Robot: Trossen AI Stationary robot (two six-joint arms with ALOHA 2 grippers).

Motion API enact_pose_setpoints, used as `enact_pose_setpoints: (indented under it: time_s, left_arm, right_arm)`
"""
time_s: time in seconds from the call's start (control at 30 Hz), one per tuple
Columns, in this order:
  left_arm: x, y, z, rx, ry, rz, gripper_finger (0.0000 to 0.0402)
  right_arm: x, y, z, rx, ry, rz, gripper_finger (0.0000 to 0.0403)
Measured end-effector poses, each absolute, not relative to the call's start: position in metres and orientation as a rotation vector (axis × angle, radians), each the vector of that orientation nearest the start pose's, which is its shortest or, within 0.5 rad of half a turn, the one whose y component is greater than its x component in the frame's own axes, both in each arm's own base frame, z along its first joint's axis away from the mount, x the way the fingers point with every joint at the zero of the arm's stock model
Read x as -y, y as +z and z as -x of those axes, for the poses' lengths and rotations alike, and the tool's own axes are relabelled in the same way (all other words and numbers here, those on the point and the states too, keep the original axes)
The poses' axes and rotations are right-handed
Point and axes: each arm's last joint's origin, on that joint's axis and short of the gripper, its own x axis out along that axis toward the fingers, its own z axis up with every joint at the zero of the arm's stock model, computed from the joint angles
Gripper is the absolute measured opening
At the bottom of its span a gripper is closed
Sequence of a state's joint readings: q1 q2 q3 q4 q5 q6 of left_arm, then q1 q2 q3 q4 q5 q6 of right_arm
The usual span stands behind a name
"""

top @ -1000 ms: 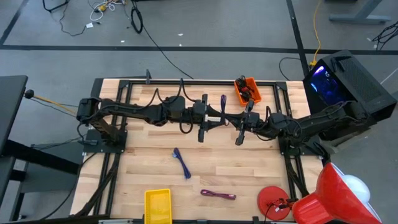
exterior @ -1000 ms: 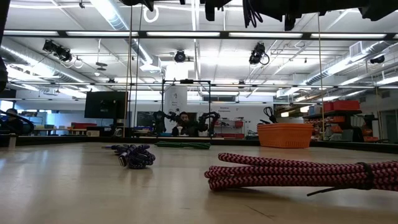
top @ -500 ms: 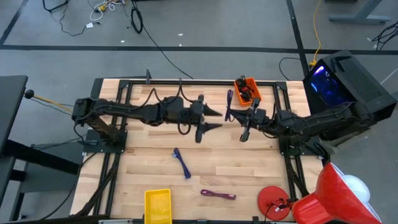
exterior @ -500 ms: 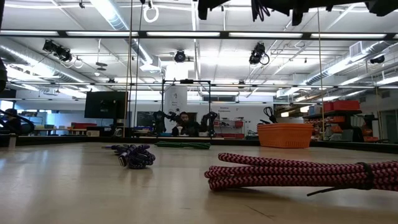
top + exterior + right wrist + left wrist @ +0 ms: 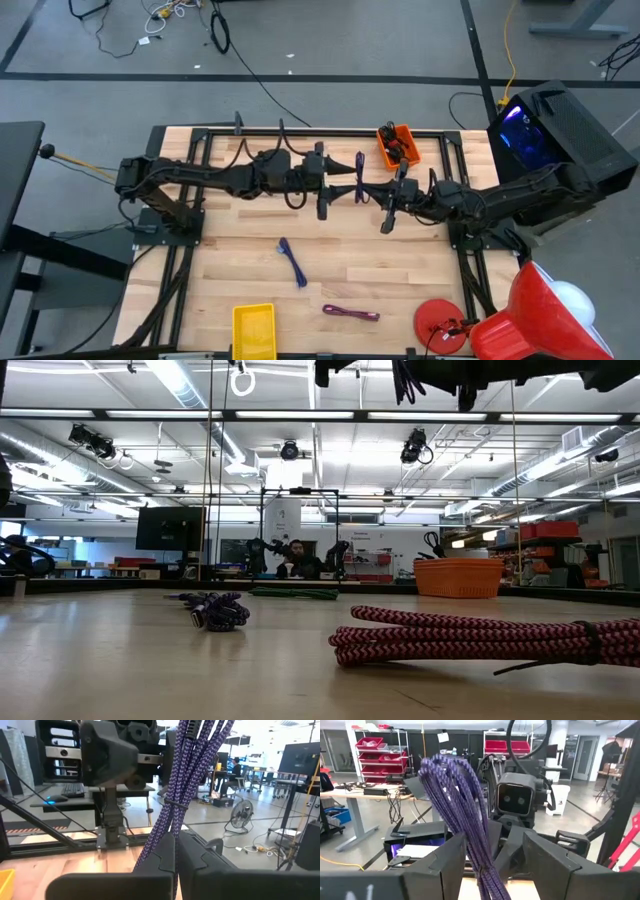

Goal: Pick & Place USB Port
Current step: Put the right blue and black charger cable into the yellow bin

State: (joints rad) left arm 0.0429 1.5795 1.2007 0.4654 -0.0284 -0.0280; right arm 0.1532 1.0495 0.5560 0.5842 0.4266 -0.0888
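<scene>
While both arms reach toward each other above the middle of the wooden bench (image 5: 250,255), a bundled purple USB cable (image 5: 360,165) hangs in the air between them, well clear of the boards. The right gripper (image 5: 391,198) has its jaws shut on the lower part of that bundle: in the right wrist view the cable (image 5: 187,775) rises straight out of the closed fingers (image 5: 200,857), pinched where a tie gathers its strands. The left gripper (image 5: 335,182) faces it from the other side with its jaws partly open; in the left wrist view the cable (image 5: 462,815) stands in the gap between the two fingers (image 5: 442,862), and whether either finger touches it cannot be told.

Near the far right corner of the bench sits an orange bin (image 5: 397,146) with dark items inside. A yellow bin (image 5: 254,329) rests at the near edge. A second purple cable (image 5: 292,263) lies loose on the boards below the left arm, and a red-and-black braided cable (image 5: 350,314) lies closer to the near edge; the low view shows both of them flat on the surface (image 5: 215,610) (image 5: 480,640).
</scene>
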Motion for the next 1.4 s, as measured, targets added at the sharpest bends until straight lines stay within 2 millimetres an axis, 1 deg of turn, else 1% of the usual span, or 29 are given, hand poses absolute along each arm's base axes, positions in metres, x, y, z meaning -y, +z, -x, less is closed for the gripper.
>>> enact_pose_setpoints:
  time_s: [0.13,0.37,0.4,0.47,0.53,0.6,0.63,0.73,0.83,0.93,1.0,1.07,1.17,1.23,1.3,1.33,1.4]
  left_arm:
    - [-0.018,0.341,-0.368,0.089,0.106,0.043,0.0202]
    - [-0.018,0.342,-0.368,0.100,0.113,0.073,0.0197]
    - [-0.018,0.342,-0.368,0.099,0.116,0.074,0.0189]
    - [-0.018,0.342,-0.368,0.100,0.117,0.071,0.0158]
    - [-0.018,0.342,-0.368,0.101,0.117,0.069,0.0105]
    - [-0.018,0.342,-0.368,0.102,0.114,0.064,0.0038]
    - [-0.018,0.342,-0.368,0.102,0.113,0.060,0.0023]
    - [-0.018,0.342,-0.368,0.099,0.113,0.057,0.0013]
    - [-0.018,0.340,-0.368,0.078,0.121,0.057,0.0012]
    - [-0.017,0.338,-0.367,0.034,0.171,0.043,0.0012]
    - [-0.015,0.332,-0.367,-0.020,0.196,0.038,0.0011]
    - [-0.011,0.326,-0.366,-0.087,0.202,0.033,0.0011]
    - [0.001,0.324,-0.361,-0.161,0.216,0.023,0.0011]
    - [0.015,0.318,-0.353,-0.266,0.222,0.005,0.0011]
    - [0.030,0.314,-0.346,-0.340,0.234,-0.010,0.0011]
    - [0.038,0.312,-0.339,-0.397,0.245,-0.021,0.0011]
    - [0.055,0.311,-0.328,-0.446,0.263,-0.015,0.0011]
  right_arm:
    - [-0.024,0.278,-0.229,0.103,-0.245,0.062,0.0000]
    - [-0.025,0.275,-0.233,0.110,-0.232,0.061,0.0000]
    - [-0.025,0.276,-0.233,0.111,-0.232,0.061,0.0000]
    - [-0.025,0.276,-0.233,0.113,-0.232,0.061,0.0000]
    - [-0.025,0.276,-0.233,0.115,-0.233,0.064,0.0000]
    - [-0.025,0.276,-0.233,0.113,-0.237,0.076,0.0000]
    - [-0.025,0.276,-0.233,0.113,-0.238,0.078,0.0000]
    - [-0.025,0.276,-0.233,0.112,-0.238,0.078,0.0000]
    - [-0.025,0.275,-0.233,0.109,-0.246,0.080,0.0004]
    - [-0.023,0.276,-0.230,0.096,-0.297,0.106,0.0020]
    - [-0.021,0.281,-0.226,0.113,-0.350,0.102,0.0033]
    - [-0.019,0.284,-0.222,0.105,-0.395,0.099,0.0045]
    - [-0.017,0.285,-0.214,0.065,-0.419,0.109,0.0061]
    - [-0.016,0.289,-0.207,0.061,-0.424,0.108,0.0069]
    - [-0.014,0.288,-0.201,0.023,-0.454,0.108,0.0076]
    - [-0.014,0.288,-0.198,0.014,-0.469,0.102,0.0078]
    - [-0.012,0.289,-0.192,-0.007,-0.497,0.093,0.0082]
